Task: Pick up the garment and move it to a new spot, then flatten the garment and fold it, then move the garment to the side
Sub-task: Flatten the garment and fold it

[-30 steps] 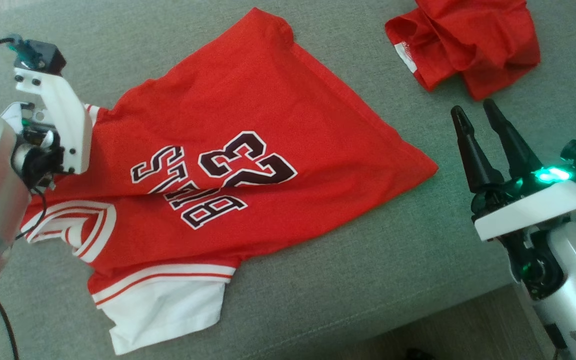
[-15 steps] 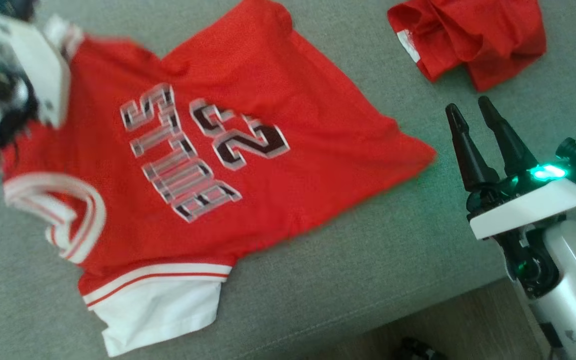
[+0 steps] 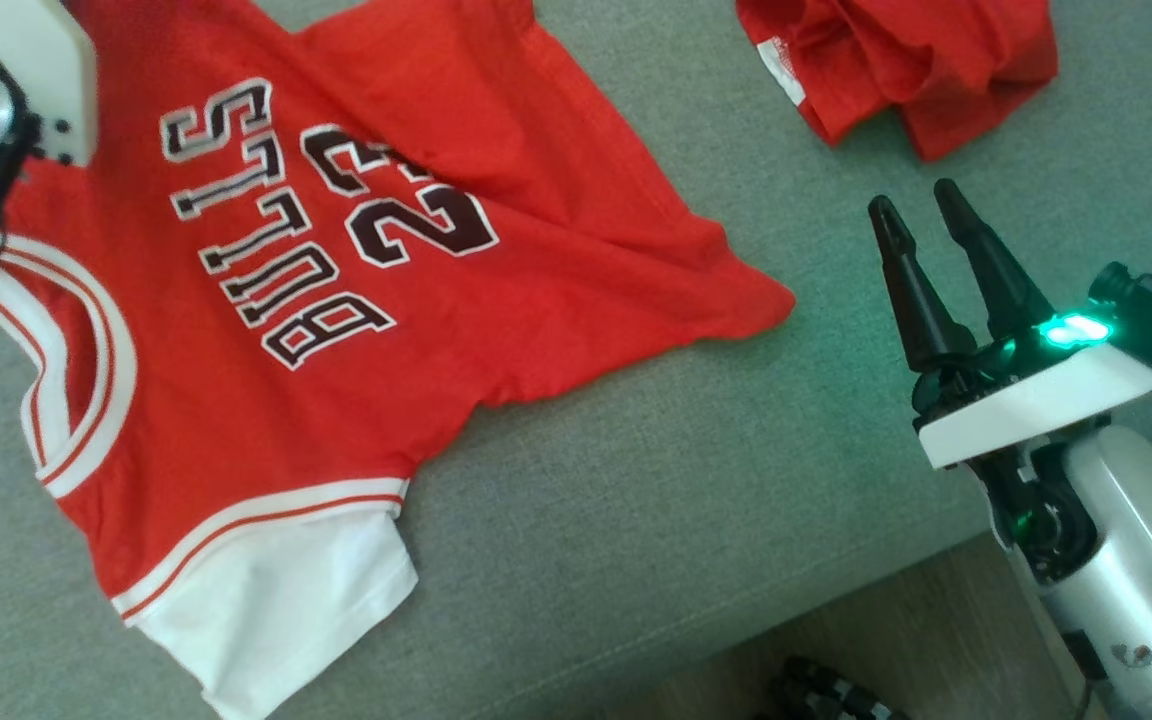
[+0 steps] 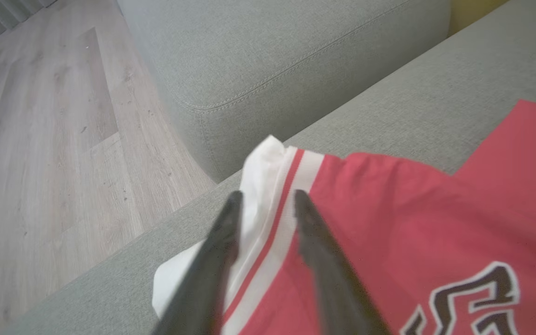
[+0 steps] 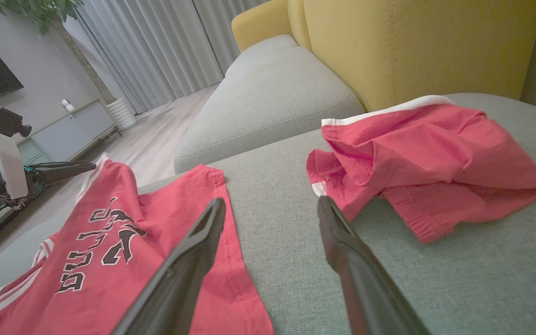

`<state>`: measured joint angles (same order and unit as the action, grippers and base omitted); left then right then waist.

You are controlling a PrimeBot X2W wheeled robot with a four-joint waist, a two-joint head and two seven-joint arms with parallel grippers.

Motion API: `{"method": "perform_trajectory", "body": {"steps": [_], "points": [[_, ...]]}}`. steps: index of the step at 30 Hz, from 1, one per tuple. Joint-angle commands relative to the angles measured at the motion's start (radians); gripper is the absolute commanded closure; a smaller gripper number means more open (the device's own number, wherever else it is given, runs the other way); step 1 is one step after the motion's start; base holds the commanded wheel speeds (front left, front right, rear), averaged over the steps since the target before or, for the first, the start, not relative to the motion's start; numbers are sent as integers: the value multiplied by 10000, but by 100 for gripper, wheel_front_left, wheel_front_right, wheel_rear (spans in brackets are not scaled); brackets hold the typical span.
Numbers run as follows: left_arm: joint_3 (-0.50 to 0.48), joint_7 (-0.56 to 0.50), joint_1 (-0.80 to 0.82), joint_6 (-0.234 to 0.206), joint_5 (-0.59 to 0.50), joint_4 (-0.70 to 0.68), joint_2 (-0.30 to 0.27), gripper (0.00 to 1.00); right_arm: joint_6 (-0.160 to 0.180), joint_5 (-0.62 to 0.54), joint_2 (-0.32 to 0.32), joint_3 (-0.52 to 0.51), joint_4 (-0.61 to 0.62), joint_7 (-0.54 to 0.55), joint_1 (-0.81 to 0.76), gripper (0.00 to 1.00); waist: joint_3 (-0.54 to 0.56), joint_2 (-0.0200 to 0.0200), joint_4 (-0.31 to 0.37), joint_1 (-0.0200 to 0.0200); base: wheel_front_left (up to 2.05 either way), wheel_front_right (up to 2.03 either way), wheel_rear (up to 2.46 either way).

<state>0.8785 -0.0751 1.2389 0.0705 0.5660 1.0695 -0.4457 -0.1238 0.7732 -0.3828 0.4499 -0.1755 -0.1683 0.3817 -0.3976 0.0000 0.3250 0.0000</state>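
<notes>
The garment, a red jersey (image 3: 336, 330) with white sleeves and dark lettering, lies spread face up on the grey sofa seat (image 3: 636, 500). My left gripper (image 4: 268, 195) hovers over its white far sleeve (image 4: 268, 167) at the seat's edge, jaws apart, with the sleeve lying loose beneath them. In the head view only that arm's white wrist mount (image 3: 36, 70) shows, at the top left. From the right wrist view the left gripper (image 5: 79, 166) sits by the jersey's (image 5: 110, 260) far corner. My right gripper (image 3: 911, 198) stands open and empty, right of the jersey's hem corner (image 3: 766, 300).
A second red garment (image 3: 896, 60) lies crumpled at the back right of the seat. Behind it is a yellow backrest (image 5: 412, 42), and a separate grey cushion (image 4: 272, 60) lies beyond the jersey. Wood floor (image 4: 40, 139) drops off past the seat's edges; something dark (image 3: 826, 690) sits on it.
The left arm has drawn the jersey's far sleeve toward the top left, and the fold across the lettering has come out. The head view has also shifted slightly. The right gripper stays open.
</notes>
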Motion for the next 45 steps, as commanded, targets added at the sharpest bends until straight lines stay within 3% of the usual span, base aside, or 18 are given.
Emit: {"method": "perform_trajectory", "body": {"steps": [1,8,16,22,26,33,39,45], "points": [[-254,175,490,28,38,-15,-206,0,-69,34,-40,90,197,-130,23,0,165,0,-104,0,0,0,0],[-58,1101,97,332,114,434,209,0,-69,-110,-139,-305,-90,-308,-223,0,1168,0,-662,0,0,0,0],[-521,2947,-583,114,562,70,616,0,-69,-775,43,-1140,-278,-473,-897,0,2442,0,-1408,0,0,0,0],[-1348,3353,-1781,-775,921,-1514,419,0,-69,-1647,564,-2128,-150,-681,-1654,0,3094,0,-1909,0,0,0,0],[-2013,3363,-3252,-1673,626,-3808,-197,0,-69,-2000,958,-2572,92,-744,-2087,0,3276,0,-2155,0,0,0,0],[-3399,3366,-6878,-3227,458,-7781,-740,0,-69,-2717,1268,-2931,606,-829,-2536,0,3443,0,-2483,0,0,0,0],[-4389,3367,-9605,-3870,164,-9812,-432,0,-69,-3429,1374,-3133,692,-870,-2955,0,3592,0,-2701,0,0,0,0],[-5169,3367,-11315,-3824,-700,-10818,307,0,-69,-4053,1574,-3380,643,-908,-3237,0,3734,0,-2840,0,0,0,0]]}}
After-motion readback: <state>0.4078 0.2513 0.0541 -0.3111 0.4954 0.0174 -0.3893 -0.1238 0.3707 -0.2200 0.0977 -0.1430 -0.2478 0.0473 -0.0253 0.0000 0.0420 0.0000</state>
